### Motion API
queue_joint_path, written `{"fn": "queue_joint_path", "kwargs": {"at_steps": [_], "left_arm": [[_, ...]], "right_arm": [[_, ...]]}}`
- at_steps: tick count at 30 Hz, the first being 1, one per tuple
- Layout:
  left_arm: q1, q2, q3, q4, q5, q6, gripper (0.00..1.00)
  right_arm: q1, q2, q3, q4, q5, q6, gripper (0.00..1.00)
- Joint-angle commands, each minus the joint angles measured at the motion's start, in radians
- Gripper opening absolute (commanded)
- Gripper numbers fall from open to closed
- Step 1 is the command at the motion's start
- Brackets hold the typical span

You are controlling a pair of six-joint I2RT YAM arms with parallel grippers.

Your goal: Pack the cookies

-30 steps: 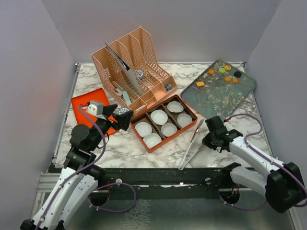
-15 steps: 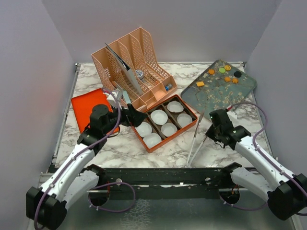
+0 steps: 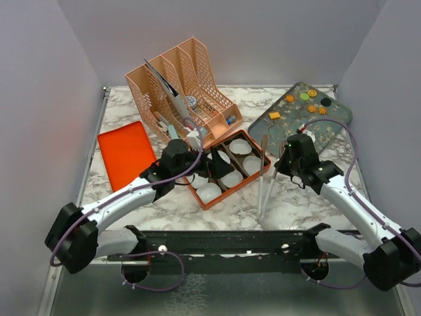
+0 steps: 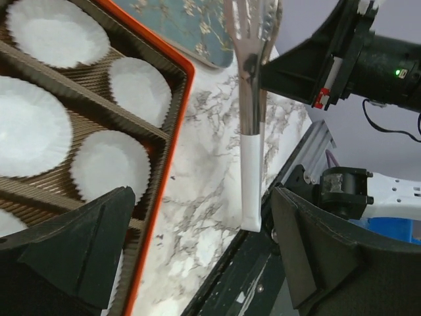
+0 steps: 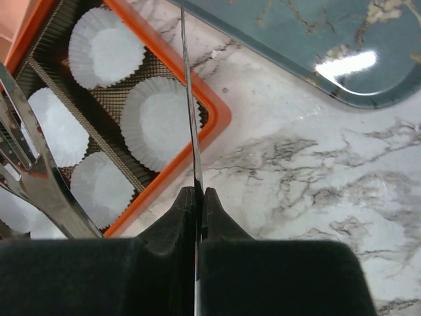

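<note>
Step in hand: I judge it a handover of the tongs (image 3: pixel 264 172), from my right gripper (image 3: pixel 284 164) towards my left gripper (image 3: pixel 209 161).
Doing it well: I should keep the tongs steady beside the orange box (image 3: pixel 253 176) and let my left jaws take them before I release.
Right pincer: pressed together, pinching one thin arm of the tongs.
Left pincer: spread wide over the paper cups (image 4: pixel 102 164), touching nothing I can see.
Cookies (image 3: pixel 307 102): on the far floral tray (image 3: pixel 297 135), well apart from the box.
</note>
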Motion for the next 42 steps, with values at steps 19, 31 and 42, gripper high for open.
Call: {"fn": "queue_joint_path", "kwargs": {"at_steps": [19, 31, 42], "left_arm": [[-0.234, 0.387, 0.224, 0.313, -0.244, -0.141, 0.64], [-0.236, 0.425, 0.221, 0.374, -0.294, -0.18, 0.45], [-0.234, 0.401, 0.169, 0.391, -0.376, -0.307, 0.04]], "right_arm": [[0.005, 0.028, 0.02, 0.219, -0.255, -0.104, 0.0], [0.005, 0.024, -0.014, 0.301, -0.316, -0.116, 0.0], [0.005, -0.013, -0.037, 0.356, -0.353, -0.138, 0.23]]}}
